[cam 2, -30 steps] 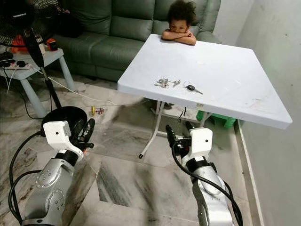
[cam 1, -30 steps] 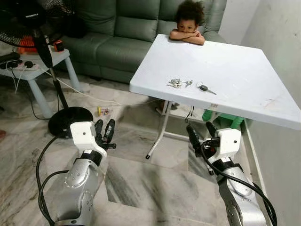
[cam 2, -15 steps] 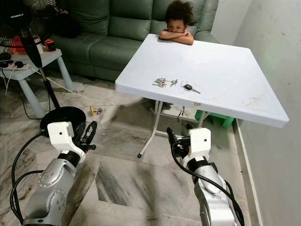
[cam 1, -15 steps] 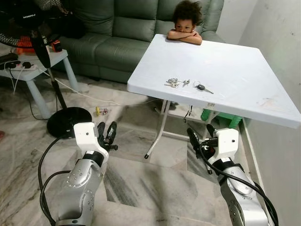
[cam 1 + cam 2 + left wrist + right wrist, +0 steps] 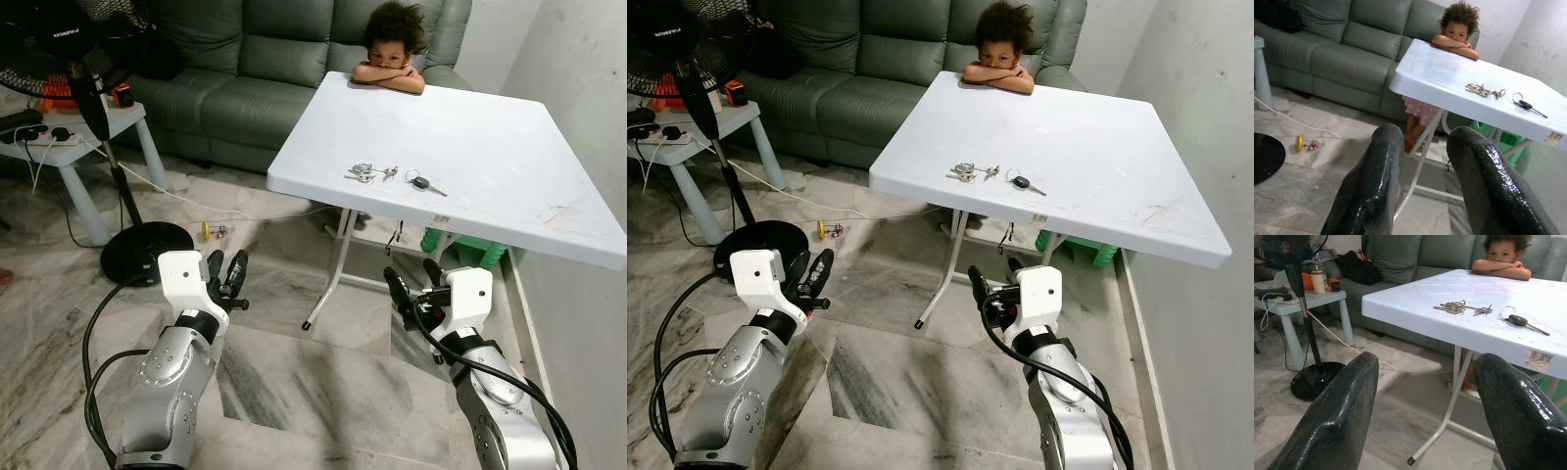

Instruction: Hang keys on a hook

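A bunch of silver keys (image 5: 367,173) lies on the white folding table (image 5: 490,137), near its front edge. A single black-headed key (image 5: 426,183) on a ring lies just right of the bunch. Both arms are held low in front of the table, the grippers a little above the height of its top. My left gripper (image 5: 225,269) is open over the floor, left of the table legs. My right gripper (image 5: 411,279) is open too, in front of the table's front edge. The wrist views look past empty fingers at the key bunch (image 5: 1481,90) (image 5: 1454,307) and the black key (image 5: 1520,320).
A person (image 5: 392,59) leans on folded arms at the table's far edge. A green sofa (image 5: 245,59) runs along the back. A standing fan's black base (image 5: 147,250) and a small side table (image 5: 78,127) stand at left. A wall (image 5: 588,78) bounds the right.
The camera has shifted slightly. Both arms stay low in much the same pose, and the keys lie where they were.
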Motion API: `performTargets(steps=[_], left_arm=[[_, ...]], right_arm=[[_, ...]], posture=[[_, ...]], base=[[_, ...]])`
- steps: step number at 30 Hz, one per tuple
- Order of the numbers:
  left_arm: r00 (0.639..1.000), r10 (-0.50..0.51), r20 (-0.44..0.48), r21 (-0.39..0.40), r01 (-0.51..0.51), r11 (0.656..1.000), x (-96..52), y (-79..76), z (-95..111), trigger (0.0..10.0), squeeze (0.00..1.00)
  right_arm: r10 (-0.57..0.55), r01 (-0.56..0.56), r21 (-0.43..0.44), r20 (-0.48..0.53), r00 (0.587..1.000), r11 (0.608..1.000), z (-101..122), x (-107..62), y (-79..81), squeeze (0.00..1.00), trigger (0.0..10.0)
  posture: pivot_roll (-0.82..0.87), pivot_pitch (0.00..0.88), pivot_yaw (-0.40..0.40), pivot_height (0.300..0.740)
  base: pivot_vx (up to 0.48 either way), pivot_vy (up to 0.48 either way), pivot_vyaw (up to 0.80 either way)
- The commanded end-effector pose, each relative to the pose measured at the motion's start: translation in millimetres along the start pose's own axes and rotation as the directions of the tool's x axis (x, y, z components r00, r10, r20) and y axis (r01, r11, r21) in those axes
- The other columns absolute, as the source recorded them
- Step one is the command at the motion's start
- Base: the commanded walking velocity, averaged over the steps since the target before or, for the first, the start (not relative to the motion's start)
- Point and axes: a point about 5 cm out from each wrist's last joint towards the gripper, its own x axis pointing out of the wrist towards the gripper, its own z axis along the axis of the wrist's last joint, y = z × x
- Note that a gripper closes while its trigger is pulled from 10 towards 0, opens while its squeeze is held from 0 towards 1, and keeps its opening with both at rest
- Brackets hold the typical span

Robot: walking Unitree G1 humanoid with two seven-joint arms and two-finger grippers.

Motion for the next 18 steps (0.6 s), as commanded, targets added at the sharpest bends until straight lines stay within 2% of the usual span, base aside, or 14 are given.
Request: performTargets(steps=[1, 7, 13, 14, 18], left_arm=[[1.0, -0.008, 0.014, 0.018, 0.008, 1.0, 1.3, -1.5, 4, 10.0, 0.0], [1.0, -0.001, 0.016, 0.021, 0.0, 1.0, -3.3, 0.4, 3, 10.0, 0.0], [1.0, -0.005, 0.012, 0.025, 0.005, 1.0, -15.4, -1.5, 2, 10.0, 0.0], [1.0, 0.006, -0.001, 0.03, -0.006, 1.0, -22.2, -0.3, 2, 10.0, 0.0], [1.0, 0.011, -0.014, 0.032, -0.011, 0.999, -30.5, 0.2, 3, 10.0, 0.0]], right_arm=[[-0.007, 0.008, -0.001, 0.025, 1.0, 1.0, 6, 0.1, -1.8, 0.0, 10.0], [-0.01, 0.01, 0.013, 0.032, 0.999, 1.0, 6, -4.0, 0.0, 0.0, 10.0], [-0.013, 0.012, 0.033, 0.02, 1.0, 0.999, 4, -16.5, 3.5, 0.0, 10.0], [-0.009, 0.009, 0.041, 0.005, 1.0, 0.999, 2, -23.5, 4.9, 0.0, 10.0], [-0.006, 0.006, 0.043, 0.0, 1.0, 0.999, 4, -30.3, 6.2, 0.0, 10.0]], posture=[[0.09, 0.0, -0.066, 0.74], [0.1, 0.0, -0.069, 0.74], [0.1, 0.004, -0.078, 0.74], [0.11, 0.04, -0.077, 0.74], [0.11, 0.082, -0.078, 0.74]], base=[[0.0, 0.0, 0.0], [0.0, 0.0, 0.0], [0.0, 0.0, 0.0], [0.0, 0.0, 0.0], [0.0, 0.0, 0.0]])
